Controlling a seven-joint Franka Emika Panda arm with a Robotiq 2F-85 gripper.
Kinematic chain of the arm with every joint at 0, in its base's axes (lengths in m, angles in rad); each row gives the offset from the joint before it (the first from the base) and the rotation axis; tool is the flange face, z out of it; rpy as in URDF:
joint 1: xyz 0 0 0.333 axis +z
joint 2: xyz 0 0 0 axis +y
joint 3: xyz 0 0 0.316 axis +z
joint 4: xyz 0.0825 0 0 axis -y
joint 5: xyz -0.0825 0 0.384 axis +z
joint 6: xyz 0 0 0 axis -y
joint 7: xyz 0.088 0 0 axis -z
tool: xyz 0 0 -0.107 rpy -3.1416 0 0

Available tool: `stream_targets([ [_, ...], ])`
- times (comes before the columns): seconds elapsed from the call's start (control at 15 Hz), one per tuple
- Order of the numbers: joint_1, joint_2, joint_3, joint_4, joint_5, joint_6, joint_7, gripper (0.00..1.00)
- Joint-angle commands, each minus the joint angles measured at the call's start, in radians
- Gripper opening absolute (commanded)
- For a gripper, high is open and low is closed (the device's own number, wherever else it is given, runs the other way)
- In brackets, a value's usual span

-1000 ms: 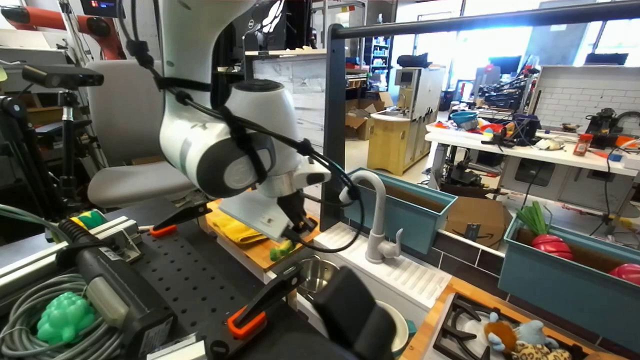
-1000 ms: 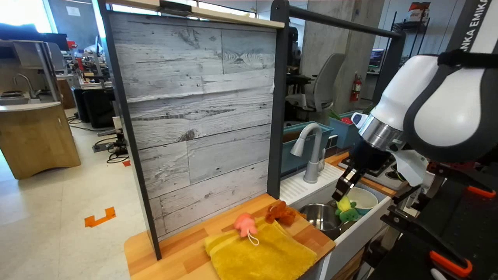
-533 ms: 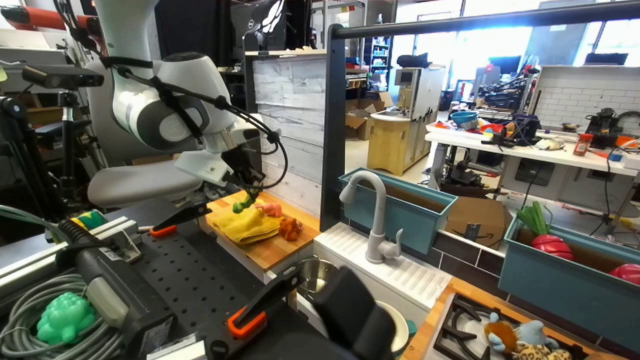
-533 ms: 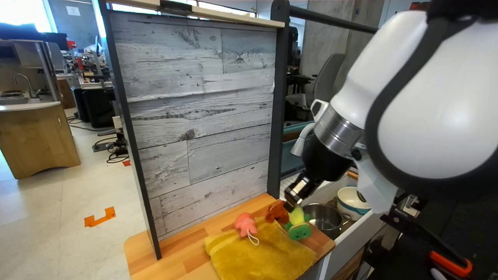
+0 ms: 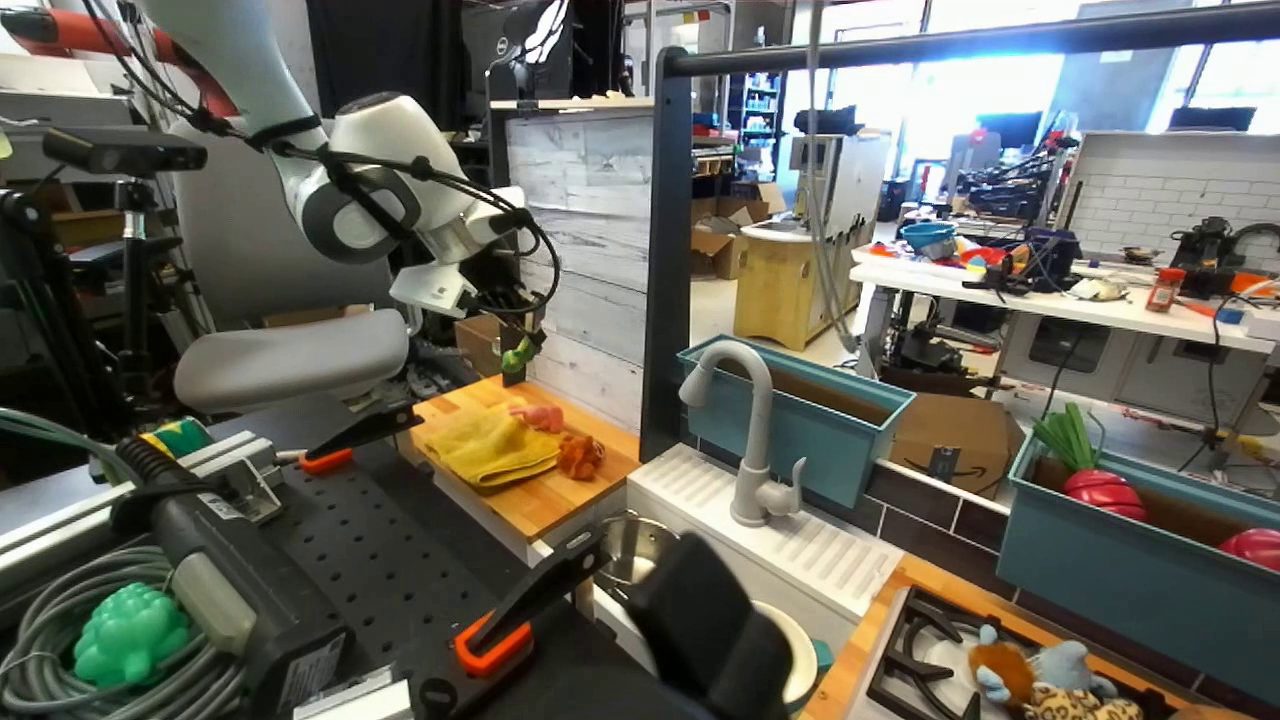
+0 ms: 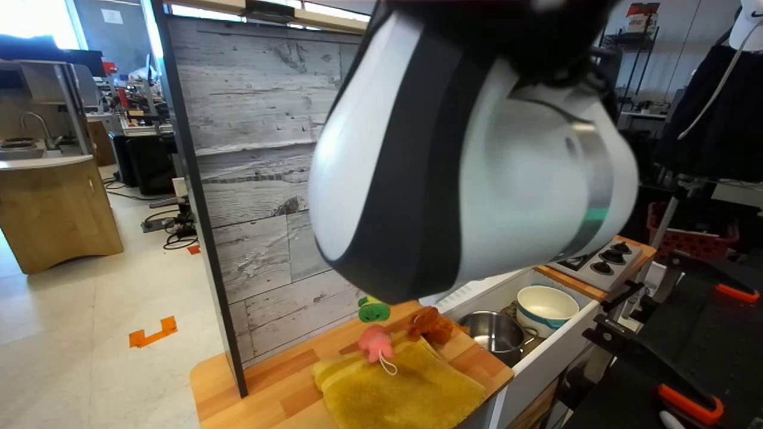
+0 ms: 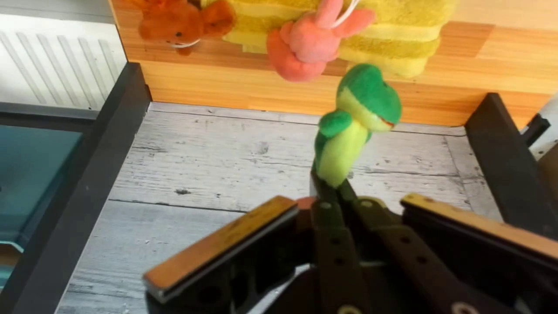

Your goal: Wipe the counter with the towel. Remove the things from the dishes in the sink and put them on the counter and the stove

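Green plush frog toy with a yellow-green belly (image 7: 348, 126), held in the air, apparently above the wooden butcher-block counter (image 6: 280, 387) and in front of the whitewashed plank-patterned panel (image 7: 218, 174). Jaws of the black two-finger gripper (image 7: 334, 183): nearly together, clenched on the end of the toy opposite its head; head and forelimbs project free. Probable handling: light, soft, compressible, hardly fragile, its fabric unlikely to slip. Stuffed torso should offer the firmer hold; from an end grip the head may swing or the body twist. Pose: the white-and-black robot arm (image 5: 400, 130) slopes to a bent wrist, gripper angled down and toward the panel. In an exterior view, a broad rounded link (image 6: 477, 173) hides the gripper.
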Motion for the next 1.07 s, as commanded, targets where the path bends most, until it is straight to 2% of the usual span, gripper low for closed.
stream_targets([
  [0.0,0.181,0.232,-0.269,0.155,-0.041,-0.199,0.224,0.01],
  [0.07,0.224,0.272,-0.344,0.185,-0.071,-0.301,0.300,0.29],
  [0.13,0.254,0.293,-0.397,0.208,-0.114,-0.386,0.372,0.31],
  [0.27,0.252,0.284,-0.438,0.258,-0.191,-0.551,0.426,0.44],
  [0.33,0.190,0.208,-0.378,0.251,-0.346,-0.559,0.500,0.51],
  [0.53,0.105,0.076,-0.283,0.252,-0.566,-0.653,0.546,0.72],
  [0.73,0.053,-0.052,-0.233,0.199,-0.772,-0.833,0.609,0.95],
  [0.8,0.026,-0.105,-0.209,0.179,-0.829,-0.891,0.608,0.99],
  [1.0,-0.075,-0.251,-0.140,0.127,-0.984,-1.078,0.588,1.00],
])
